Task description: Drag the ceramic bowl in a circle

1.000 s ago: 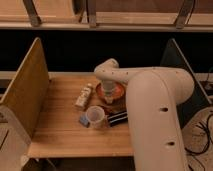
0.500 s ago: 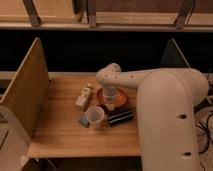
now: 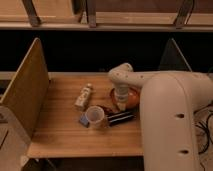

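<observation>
The ceramic bowl [image 3: 131, 99] is a shallow orange-red bowl on the right part of the wooden table [image 3: 60, 130]. My arm [image 3: 165, 110] reaches over it from the right and covers much of it. My gripper [image 3: 121, 98] points down into the bowl's left half. A translucent plastic cup [image 3: 94, 116] stands in front and to the left of the bowl. A black cylinder [image 3: 120, 118] lies on its side just in front of the bowl.
A small pale bottle [image 3: 84, 96] lies on the table left of the bowl. A small blue item [image 3: 83, 120] sits by the cup. Wooden side panels [image 3: 27, 90] stand at the table's left and right [image 3: 172, 57]. A dark gap and shelf lie behind.
The arm has swung forward and the gripper has moved toward the front of the table. The bowl has shifted with it, closer to the black cylinder.
</observation>
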